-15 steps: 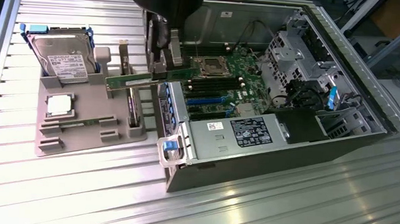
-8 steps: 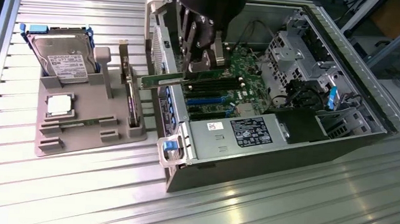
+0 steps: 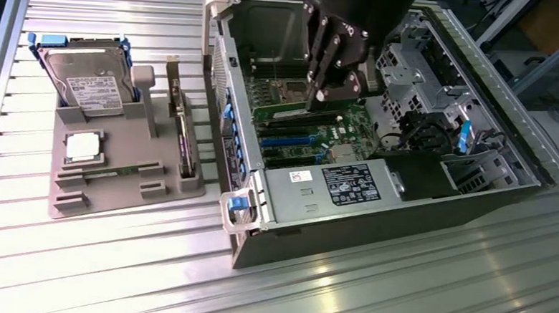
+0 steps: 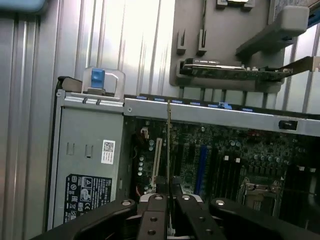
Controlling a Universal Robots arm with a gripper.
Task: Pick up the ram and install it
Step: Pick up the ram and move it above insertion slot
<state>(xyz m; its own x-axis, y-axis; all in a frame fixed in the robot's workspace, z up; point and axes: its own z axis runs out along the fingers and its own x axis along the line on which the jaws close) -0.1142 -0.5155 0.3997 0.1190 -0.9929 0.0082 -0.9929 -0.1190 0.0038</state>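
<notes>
Case open above; drive cage, power supply flank jaws over motherboard.

Base of the ram behind the hand; power-supply label print illegibly small

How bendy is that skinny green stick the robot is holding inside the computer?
Probably stiff: the thin green circuit-board stick stands straight out from the black end effector without drooping. It is likely light, since a pinch near its middle holds it. Being so thin edge-on, it could snap if pushed sideways.
</notes>
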